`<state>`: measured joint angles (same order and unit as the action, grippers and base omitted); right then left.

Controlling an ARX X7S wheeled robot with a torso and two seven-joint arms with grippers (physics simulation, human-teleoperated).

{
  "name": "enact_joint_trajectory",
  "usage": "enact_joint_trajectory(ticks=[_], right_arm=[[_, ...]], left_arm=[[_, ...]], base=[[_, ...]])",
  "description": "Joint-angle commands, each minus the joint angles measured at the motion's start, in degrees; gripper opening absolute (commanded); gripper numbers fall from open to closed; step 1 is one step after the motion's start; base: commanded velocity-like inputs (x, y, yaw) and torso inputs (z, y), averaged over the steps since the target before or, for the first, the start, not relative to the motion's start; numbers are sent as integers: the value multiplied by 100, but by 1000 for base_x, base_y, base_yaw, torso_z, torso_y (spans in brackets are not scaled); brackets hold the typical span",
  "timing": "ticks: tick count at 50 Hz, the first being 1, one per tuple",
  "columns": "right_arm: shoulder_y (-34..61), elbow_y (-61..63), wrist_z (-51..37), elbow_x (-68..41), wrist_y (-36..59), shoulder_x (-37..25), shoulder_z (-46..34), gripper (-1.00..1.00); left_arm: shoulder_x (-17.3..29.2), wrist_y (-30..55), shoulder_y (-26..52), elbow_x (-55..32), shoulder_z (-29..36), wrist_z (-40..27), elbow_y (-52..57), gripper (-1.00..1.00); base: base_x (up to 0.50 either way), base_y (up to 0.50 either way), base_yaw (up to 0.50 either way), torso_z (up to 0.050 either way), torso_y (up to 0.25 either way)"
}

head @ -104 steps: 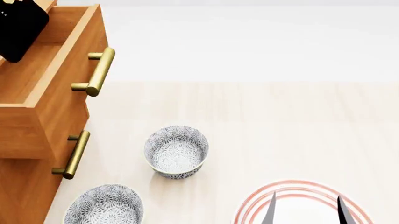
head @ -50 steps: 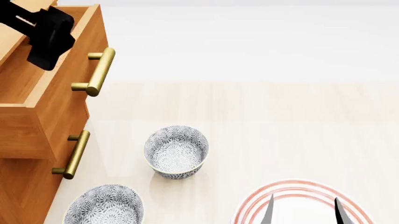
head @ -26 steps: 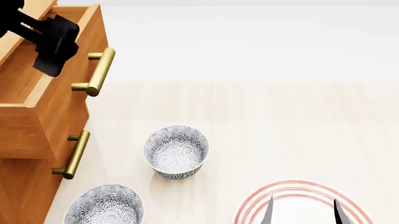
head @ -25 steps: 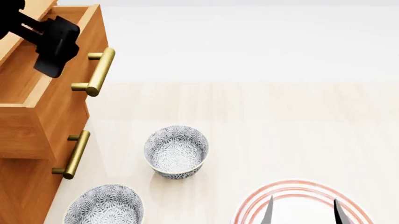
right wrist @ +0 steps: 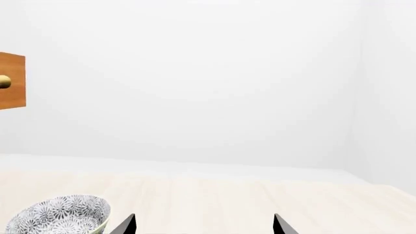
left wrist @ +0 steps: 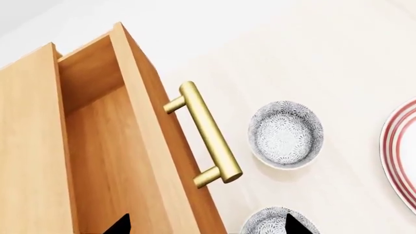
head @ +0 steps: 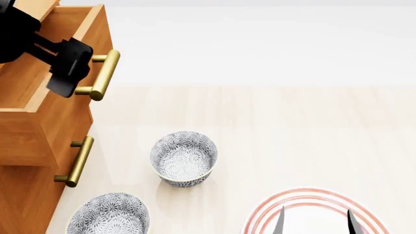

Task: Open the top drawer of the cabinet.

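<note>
The cabinet (head: 19,195) stands at the left. Its top drawer (head: 68,114) is pulled out, showing the lighter wood inside (left wrist: 110,161). The drawer's brass bar handle (head: 104,75) is free; it also shows in the left wrist view (left wrist: 208,134). My left gripper (head: 67,73) hovers over the drawer's front edge, just beside the handle, not touching it. Its jaws (left wrist: 204,229) are wide open and empty. My right gripper (head: 317,224) is open and empty, low at the front right; in the right wrist view (right wrist: 202,226) nothing lies between its tips.
The lower drawer is closed, with its own brass handle (head: 77,162). Two patterned bowls (head: 184,158) (head: 108,214) sit on the pale table by the cabinet. A red-ringed plate (head: 305,192) lies under the right gripper.
My left gripper has moved from over the drawer's inside out toward its front edge and handle. The drawer stays pulled out. The right gripper has hardly moved.
</note>
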<state>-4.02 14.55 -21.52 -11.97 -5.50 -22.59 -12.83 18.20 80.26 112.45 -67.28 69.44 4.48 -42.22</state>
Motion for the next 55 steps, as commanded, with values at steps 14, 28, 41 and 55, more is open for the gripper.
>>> enact_joint_trajectory(ticks=[14, 28, 41, 55], right_arm=[[14, -37, -8, -5, -22, -21, -37, 100], [21, -42, -17, -12, -14, -35, -56, 100], [15, -61, -28, 7, -44, -42, -81, 100], [24, -113, -25, 24, -73, -46, -120, 100]], left_arm=[[-61, -232, -243, 114, 179, 178, -285, 100], [-90, -306, -329, 139, 234, 249, -395, 100], [-95, -327, -318, 230, 342, 325, -612, 100], [-127, -443, -432, 308, 435, 414, -794, 100]], base=[[0, 0, 0, 0, 0], [0, 0, 0, 0, 0], [0, 0, 0, 0, 0], [0, 0, 0, 0, 0]])
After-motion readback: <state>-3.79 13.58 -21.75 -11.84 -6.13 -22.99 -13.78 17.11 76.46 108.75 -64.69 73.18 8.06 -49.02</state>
